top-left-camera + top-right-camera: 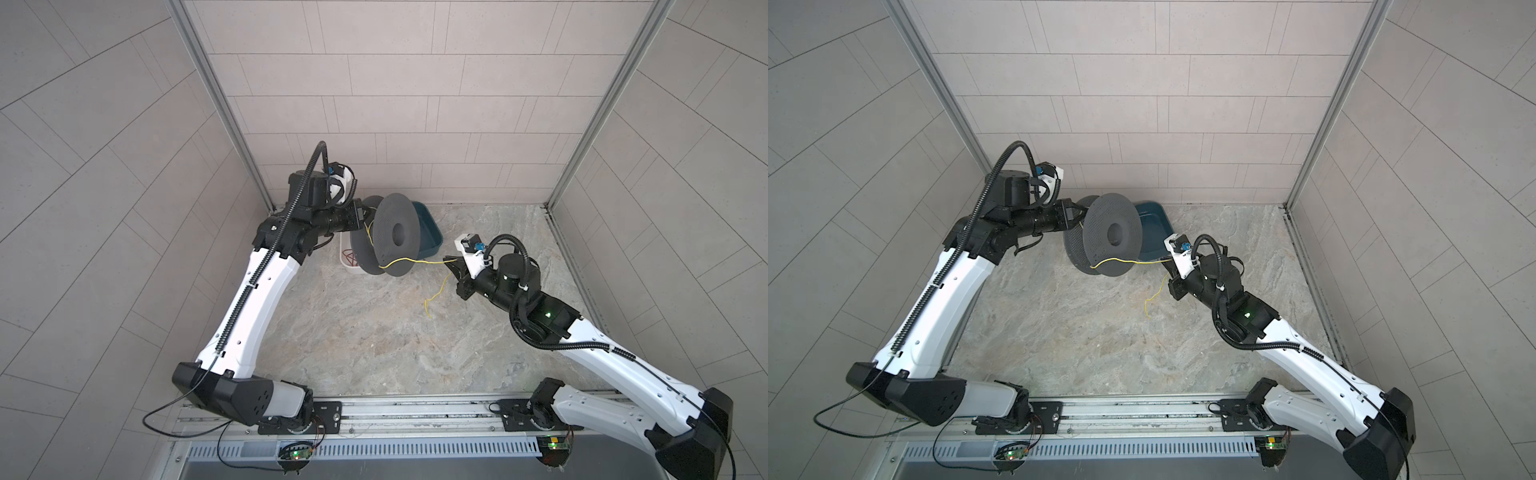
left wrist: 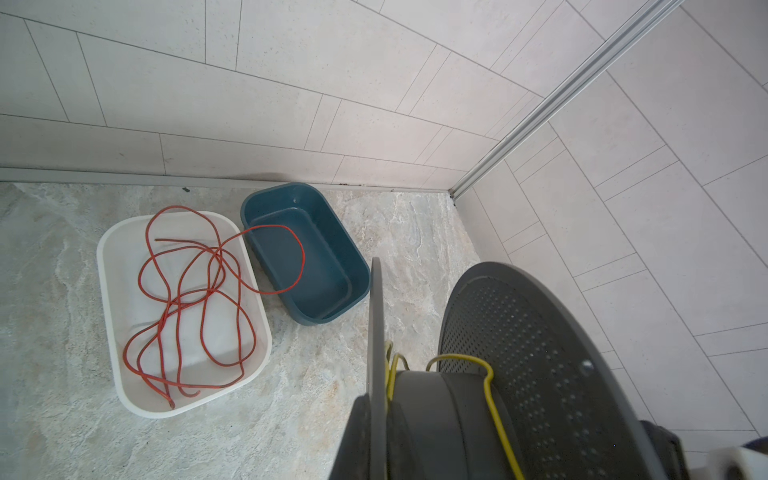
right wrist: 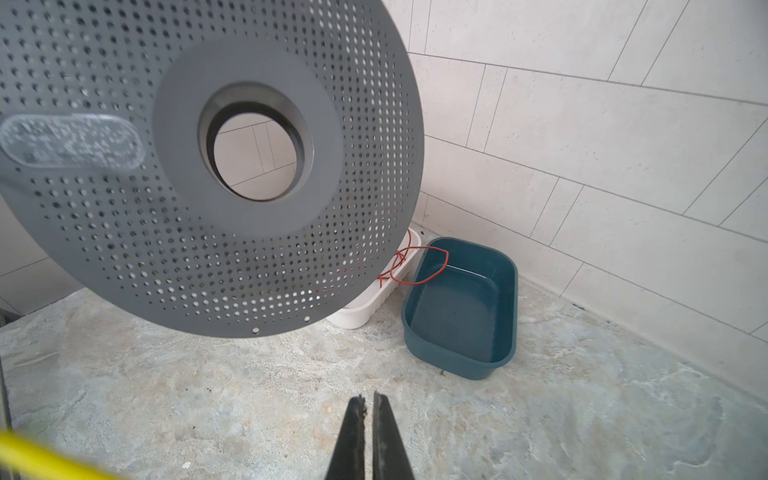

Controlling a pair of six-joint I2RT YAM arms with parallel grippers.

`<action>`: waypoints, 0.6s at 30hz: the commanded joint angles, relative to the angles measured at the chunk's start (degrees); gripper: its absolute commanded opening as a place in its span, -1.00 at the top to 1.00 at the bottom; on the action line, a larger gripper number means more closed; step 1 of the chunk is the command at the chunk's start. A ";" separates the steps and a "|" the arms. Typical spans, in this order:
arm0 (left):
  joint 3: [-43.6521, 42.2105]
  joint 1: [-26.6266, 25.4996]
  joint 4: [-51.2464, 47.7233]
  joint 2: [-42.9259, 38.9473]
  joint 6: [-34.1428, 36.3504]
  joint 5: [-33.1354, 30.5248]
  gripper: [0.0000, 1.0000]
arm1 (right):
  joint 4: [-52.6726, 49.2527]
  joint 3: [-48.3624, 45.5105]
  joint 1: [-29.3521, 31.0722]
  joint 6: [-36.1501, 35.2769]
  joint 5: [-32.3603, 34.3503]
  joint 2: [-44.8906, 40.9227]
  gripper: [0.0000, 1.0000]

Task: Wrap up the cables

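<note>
My left gripper (image 1: 365,212) holds a dark grey perforated spool (image 1: 395,237) on edge above the table, clamped shut on one flange (image 2: 376,436). A thin yellow cable (image 1: 411,261) loops round the spool's core (image 2: 494,399) and runs through the air to my right gripper (image 1: 448,262). Below that gripper its loose end (image 1: 432,299) dangles to the table. The right gripper (image 3: 369,401) is shut. Nothing shows between its tips, and a blurred yellow streak of the cable (image 3: 33,453) runs toward the hidden finger bases. Both top views show the same (image 1: 1121,260).
A white tray (image 2: 108,257) holding a tangled red cable (image 2: 183,291) sits behind the spool. One red loop hangs over into the teal bin (image 2: 307,266) beside it. Tiled walls close in at the back and both sides.
</note>
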 commanded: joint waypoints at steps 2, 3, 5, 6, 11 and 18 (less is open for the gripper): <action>-2.00 0.22 1.78 -2.46 2.27 0.61 1.00 | -4.71 6.82 0.15 -2.93 2.63 3.06 1.00; -2.20 0.15 1.76 -2.54 2.31 0.95 1.00 | -5.41 8.25 0.15 -3.19 2.71 4.00 1.00; -2.65 0.14 1.72 -2.77 2.66 1.46 1.00 | -6.66 11.41 0.15 -3.28 2.64 6.32 1.00; -2.90 0.14 1.75 -2.79 2.96 1.70 1.00 | -7.19 12.64 0.19 -3.34 2.61 6.96 1.00; -4.42 -0.12 1.04 -3.41 4.78 2.84 1.00 | -10.67 20.06 0.09 -2.86 5.33 12.06 1.00; -5.72 -0.40 0.40 -4.34 6.55 5.08 1.00 | -16.87 29.88 -0.86 -2.82 9.86 18.47 1.00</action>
